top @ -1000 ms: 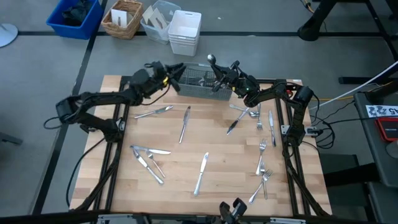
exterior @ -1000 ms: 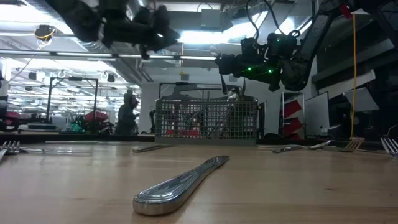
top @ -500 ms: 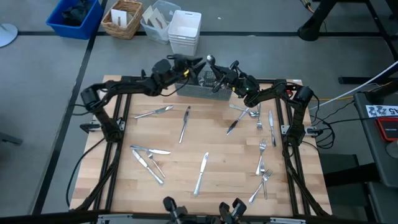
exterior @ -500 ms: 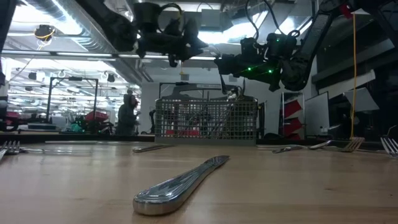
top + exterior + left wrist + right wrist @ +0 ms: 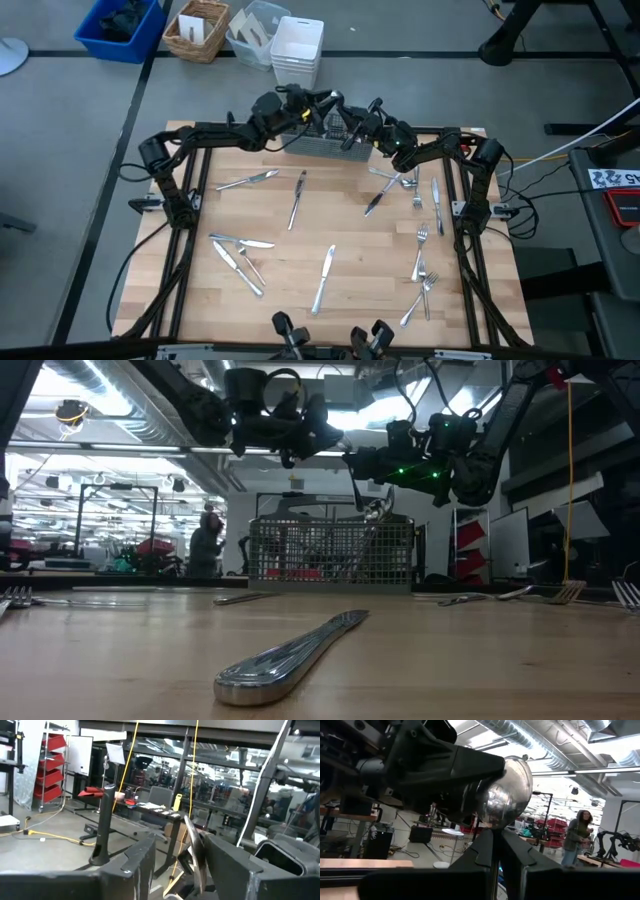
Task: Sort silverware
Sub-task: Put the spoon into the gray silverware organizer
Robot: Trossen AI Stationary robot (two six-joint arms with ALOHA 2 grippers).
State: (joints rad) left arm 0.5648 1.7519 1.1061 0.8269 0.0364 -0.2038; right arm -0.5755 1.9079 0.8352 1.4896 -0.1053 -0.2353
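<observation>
1. We see the spoon (image 5: 507, 790) upright, bowl up, over the mesh caddy (image 5: 318, 138) at the table's far edge.
2. Our right gripper (image 5: 350, 116) is clamped on its handle.
3. Our left gripper (image 5: 322, 99), fingers spread around the bowl, is just beside it.
4. Other silverware (image 5: 323, 277) lies scattered on the table.

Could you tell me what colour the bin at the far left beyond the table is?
The bin is blue, clearest in the high view.

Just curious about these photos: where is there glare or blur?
Low view: the nearest knife is soft, ceiling lights behind the arms glare. Right wrist view: the spoon bowl mirrors bright lights. High view: even light, faint shadows on the table.
</observation>
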